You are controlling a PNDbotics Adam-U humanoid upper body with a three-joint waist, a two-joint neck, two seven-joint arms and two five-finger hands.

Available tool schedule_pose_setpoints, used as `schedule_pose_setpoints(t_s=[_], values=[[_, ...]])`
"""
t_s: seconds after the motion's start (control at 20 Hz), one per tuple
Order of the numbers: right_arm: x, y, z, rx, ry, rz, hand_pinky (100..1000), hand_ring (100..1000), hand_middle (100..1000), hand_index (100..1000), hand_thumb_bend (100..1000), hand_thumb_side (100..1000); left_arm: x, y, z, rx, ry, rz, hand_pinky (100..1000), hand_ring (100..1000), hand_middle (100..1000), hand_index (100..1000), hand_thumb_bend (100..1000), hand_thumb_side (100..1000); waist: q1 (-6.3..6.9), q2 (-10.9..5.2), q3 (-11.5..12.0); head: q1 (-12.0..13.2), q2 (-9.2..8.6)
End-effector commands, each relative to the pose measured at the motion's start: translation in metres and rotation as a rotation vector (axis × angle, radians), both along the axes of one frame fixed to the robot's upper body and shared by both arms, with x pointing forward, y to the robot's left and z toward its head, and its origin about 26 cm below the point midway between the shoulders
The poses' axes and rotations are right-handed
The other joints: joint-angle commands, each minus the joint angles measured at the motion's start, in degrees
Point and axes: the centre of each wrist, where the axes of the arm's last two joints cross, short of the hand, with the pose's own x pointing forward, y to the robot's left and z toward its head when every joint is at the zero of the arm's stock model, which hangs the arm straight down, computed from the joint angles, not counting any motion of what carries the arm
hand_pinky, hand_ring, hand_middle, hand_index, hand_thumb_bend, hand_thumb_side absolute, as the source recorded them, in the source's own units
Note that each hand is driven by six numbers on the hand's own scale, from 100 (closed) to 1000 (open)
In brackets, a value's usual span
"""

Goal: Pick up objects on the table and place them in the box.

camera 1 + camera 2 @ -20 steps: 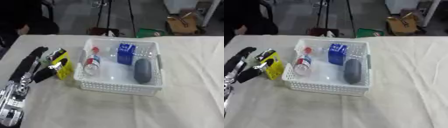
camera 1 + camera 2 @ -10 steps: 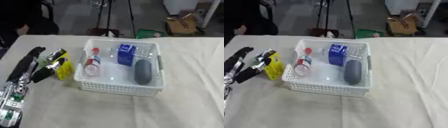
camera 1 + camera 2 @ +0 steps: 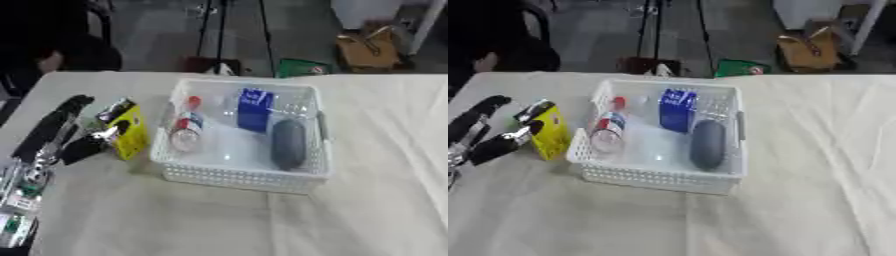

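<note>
On the cloth-covered table (image 3: pixel 367 200), the robot's black left hand (image 3: pixel 66 137) is open at a yellow rectangular carton (image 3: pixel 128 131) just left of the white plastic basket (image 3: pixel 236 175), which holds a clear bottle (image 3: pixel 185 132), blue box (image 3: pixel 254 109) and dark grey oblong case (image 3: pixel 288 144).

Twin head-camera eyes, angled down over the same table (image 3: pixel 367 200) and basket (image 3: pixel 236 175).
</note>
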Motion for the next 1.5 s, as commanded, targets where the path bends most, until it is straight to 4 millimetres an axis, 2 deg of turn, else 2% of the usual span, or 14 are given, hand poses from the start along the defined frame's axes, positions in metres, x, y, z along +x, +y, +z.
schedule_pose_setpoints(t_s=[0.05, 0.25, 0.6, 0.75, 1.15, 1.5], values=[[-0.004, -0.002, 0.008, -0.033, -0.018, 0.000, 779, 764, 626, 829, 100, 1000, 0.007, 0.015, 0.011, 0.113, 0.058, -0.033, 1000, 1000, 1000, 1000, 661, 838, 0.25, -1.28, 0.04, 0.03, 0.47], [-0.004, -0.003, 0.007, -0.035, -0.012, -0.002, 779, 764, 625, 830, 100, 1000, 0.018, 0.029, 0.021, 0.208, 0.151, -0.042, 994, 1000, 1000, 1000, 681, 835, 0.61, -1.38, -0.54, -0.01, 0.55], [-0.003, 0.000, 0.007, -0.033, -0.010, 0.019, 779, 764, 625, 830, 100, 1000, 0.025, 0.088, 0.054, 0.263, 0.265, 0.000, 989, 1000, 1000, 1000, 691, 834, 0.39, -1.17, -2.01, 0.92, 0.38], [-0.003, 0.000, 0.007, -0.031, -0.009, 0.023, 779, 764, 626, 830, 100, 1000, 0.027, 0.104, 0.062, 0.245, 0.304, 0.013, 996, 1000, 1000, 1000, 679, 848, 0.10, -1.20, -2.34, 1.51, 0.69], [-0.003, 0.000, 0.007, -0.028, -0.008, 0.025, 780, 764, 626, 831, 100, 1000, 0.026, 0.106, 0.087, 0.180, 0.301, 0.012, 999, 1000, 1000, 1000, 662, 857, -0.54, -1.23, -2.36, 2.62, 0.85], [-0.003, 0.001, 0.007, -0.029, -0.005, 0.029, 780, 764, 626, 831, 100, 1000, 0.031, 0.109, 0.092, 0.193, 0.337, 0.020, 1000, 1000, 1000, 1000, 684, 857, -0.77, -1.29, -2.60, 3.43, 0.87]])
